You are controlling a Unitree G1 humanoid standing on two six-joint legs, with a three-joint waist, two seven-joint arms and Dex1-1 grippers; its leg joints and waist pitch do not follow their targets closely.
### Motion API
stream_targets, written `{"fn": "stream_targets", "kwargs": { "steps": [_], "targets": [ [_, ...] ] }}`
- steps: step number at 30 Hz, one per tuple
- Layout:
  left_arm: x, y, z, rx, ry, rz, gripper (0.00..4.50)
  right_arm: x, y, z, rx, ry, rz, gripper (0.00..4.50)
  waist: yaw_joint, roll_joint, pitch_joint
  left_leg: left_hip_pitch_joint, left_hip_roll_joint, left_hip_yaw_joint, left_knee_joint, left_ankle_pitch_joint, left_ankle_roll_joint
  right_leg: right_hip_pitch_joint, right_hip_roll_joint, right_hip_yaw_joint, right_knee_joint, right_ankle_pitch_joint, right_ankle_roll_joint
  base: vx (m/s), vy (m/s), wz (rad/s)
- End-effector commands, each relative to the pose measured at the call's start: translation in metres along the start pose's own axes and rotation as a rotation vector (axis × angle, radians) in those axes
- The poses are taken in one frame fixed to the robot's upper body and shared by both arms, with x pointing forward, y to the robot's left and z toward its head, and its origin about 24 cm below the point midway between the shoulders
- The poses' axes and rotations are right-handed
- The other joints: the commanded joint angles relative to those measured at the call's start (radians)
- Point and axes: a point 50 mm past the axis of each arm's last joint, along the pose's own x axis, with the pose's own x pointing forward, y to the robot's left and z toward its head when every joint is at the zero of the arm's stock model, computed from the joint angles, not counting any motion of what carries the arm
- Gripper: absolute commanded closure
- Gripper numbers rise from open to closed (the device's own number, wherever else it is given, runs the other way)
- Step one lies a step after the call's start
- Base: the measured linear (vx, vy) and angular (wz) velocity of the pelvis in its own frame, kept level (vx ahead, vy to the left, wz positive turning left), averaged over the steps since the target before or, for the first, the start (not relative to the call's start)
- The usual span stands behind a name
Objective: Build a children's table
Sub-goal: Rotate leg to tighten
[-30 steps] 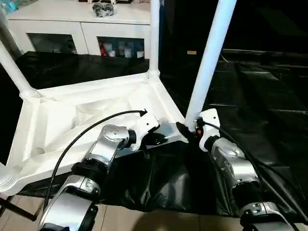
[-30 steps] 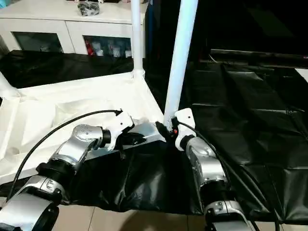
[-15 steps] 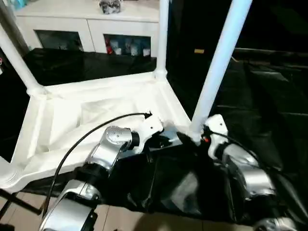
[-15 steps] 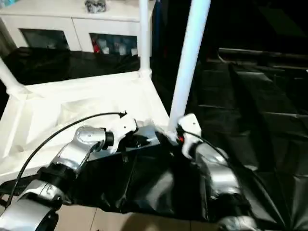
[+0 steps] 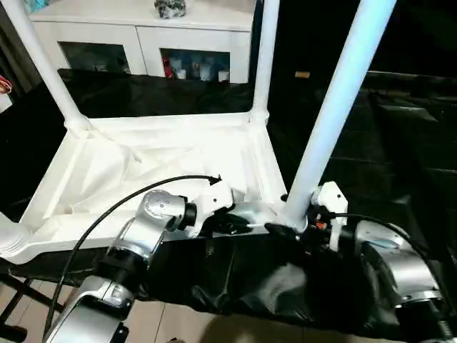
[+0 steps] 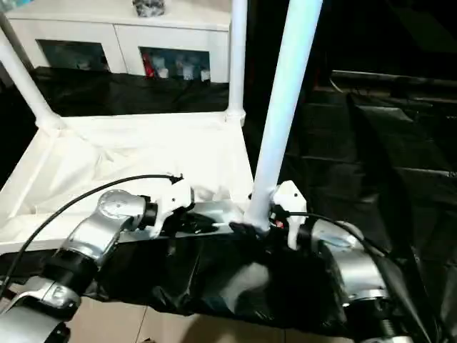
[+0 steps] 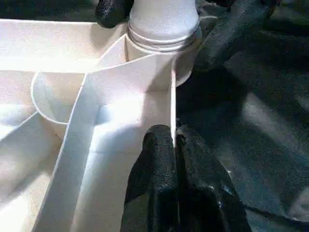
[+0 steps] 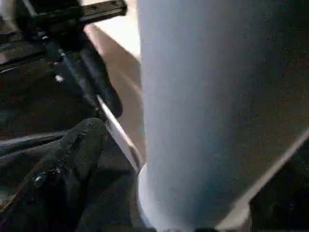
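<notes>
Children's table (image 5: 164, 161): upside down on the black-sheeted tabletop (image 5: 400, 128), ribbed underside up, legs pointing upward.
Near-right leg (image 5: 335, 107): long axis upright, leaning slightly; its foot sits in the children's table's corner socket nearest the robot's right side.
Right gripper (image 5: 296, 230): at the base of the near-right leg; jaws spread wide, one on either side of the leg's foot, not clamping it.
Left gripper (image 7: 174, 150): on the children's table's near rim, just beside that same socket; jaws pressed together, pinching the thin rim wall.
Nearer arm: the right, by my reading; the left looks like the steadying one.
Edges: the children's table's near rim lies close to the tabletop's front edge, where the sheet hangs over.
Open room: bare black sheet stretches away to the right of the near-right leg.
</notes>
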Motion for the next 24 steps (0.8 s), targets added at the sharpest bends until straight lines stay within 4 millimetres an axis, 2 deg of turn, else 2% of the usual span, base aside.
{"fn": "stream_targets", "kwargs": {
  "steps": [1,3,4,7,14,16,24],
  "targets": [
    [0.0047,-0.0067,0.0055,0.004,-0.063,-0.063,4.5,-0.0004,0.003,0.0041,-0.002,-0.006,0.048,0.07,-0.001,-0.021,-0.05,-0.004,0.037,-0.006,-0.048,-0.092,0.124,0.053,-0.073,0.057,-0.062,-0.097,-0.204,0.0,0.0,0.0],
    [0.004,-0.007,0.005,0.005,-0.058,-0.068,4.5,0.0005,0.003,0.0022,-0.004,0.009,0.058,0.22,-0.001,-0.02,-0.05,-0.004,0.037,-0.006,-0.048,-0.095,0.121,0.052,-0.073,0.056,-0.064,-0.114,-0.202,0.0,0.0,0.0],
    [0.0033,-0.0072,0.0047,0.005,-0.056,-0.07,4.5,0.0013,0.0028,0.0015,-0.003,0.014,0.059,0.22,-0.001,-0.024,-0.049,-0.005,0.036,-0.006,-0.049,-0.1,0.117,0.052,-0.073,0.055,-0.066,-0.129,-0.199,0.0,0.0,0.0],
    [0.0023,-0.0074,0.0047,0.005,-0.053,-0.072,4.5,0.003,0.0001,0.0016,0.007,0.015,0.053,0.46,-0.003,-0.022,-0.049,-0.002,0.037,-0.007,-0.05,-0.113,0.103,0.051,-0.074,0.056,-0.068,-0.157,-0.194,0.0,0.0,0.0],
    [0.0002,-0.0082,0.0032,0.002,-0.046,-0.074,4.5,0.0042,-0.0023,-0.0003,0.015,0.034,0.048,1.11,-0.002,-0.023,-0.052,-0.004,0.035,-0.006,-0.046,-0.081,0.112,0.054,-0.072,0.056,-0.059,-0.097,-0.208,0.0,0.0,0.0],
    [0.0,-0.0084,0.0029,0.001,-0.045,-0.075,4.5,0.0045,-0.0025,-0.0004,0.015,0.034,0.046,1.16,-0.002,-0.023,-0.052,-0.004,0.035,-0.007,-0.045,-0.078,0.113,0.054,-0.072,0.055,-0.058,-0.094,-0.208,0.0,0.0,0.0],
    [-0.0028,-0.0082,0.0013,-0.002,-0.037,-0.074,4.5,0.0078,-0.0029,-0.0002,0.017,0.031,0.053,1.88,-0.001,-0.023,-0.053,-0.004,0.035,-0.007,-0.044,-0.082,0.11,0.054,-0.072,0.055,-0.057,-0.102,-0.21,0.0,0.0,0.0]
  ]
}}
